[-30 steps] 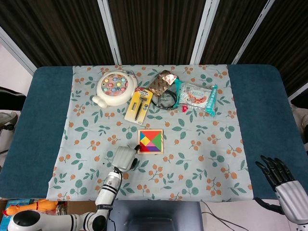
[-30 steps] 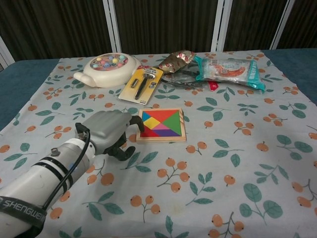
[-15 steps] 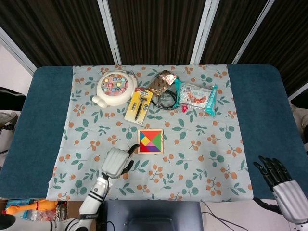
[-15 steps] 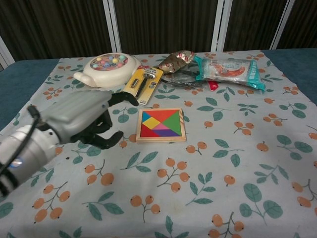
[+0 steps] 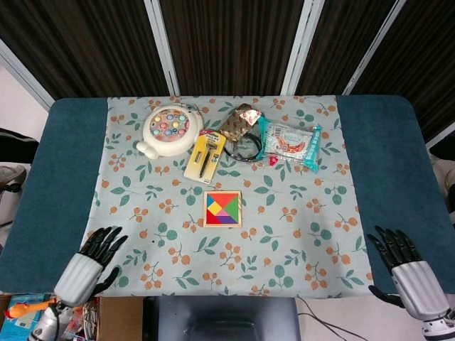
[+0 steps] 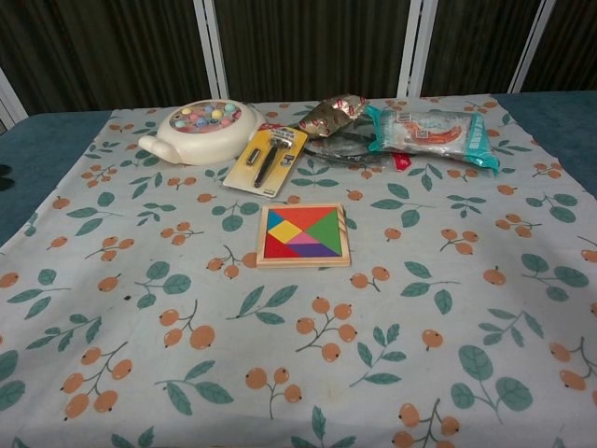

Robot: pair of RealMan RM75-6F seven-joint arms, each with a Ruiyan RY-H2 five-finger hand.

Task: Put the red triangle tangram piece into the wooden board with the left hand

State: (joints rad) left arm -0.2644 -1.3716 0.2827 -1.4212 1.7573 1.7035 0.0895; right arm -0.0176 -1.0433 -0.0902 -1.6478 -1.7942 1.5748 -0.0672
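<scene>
Both the left hand and right hand lie spread, holding nothing; wooden board contains the red triangle tangram piece.

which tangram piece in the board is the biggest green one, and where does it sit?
The green triangle: the only green piece, filling the right side of the wooden board. The red triangle sits at lower left.
</scene>
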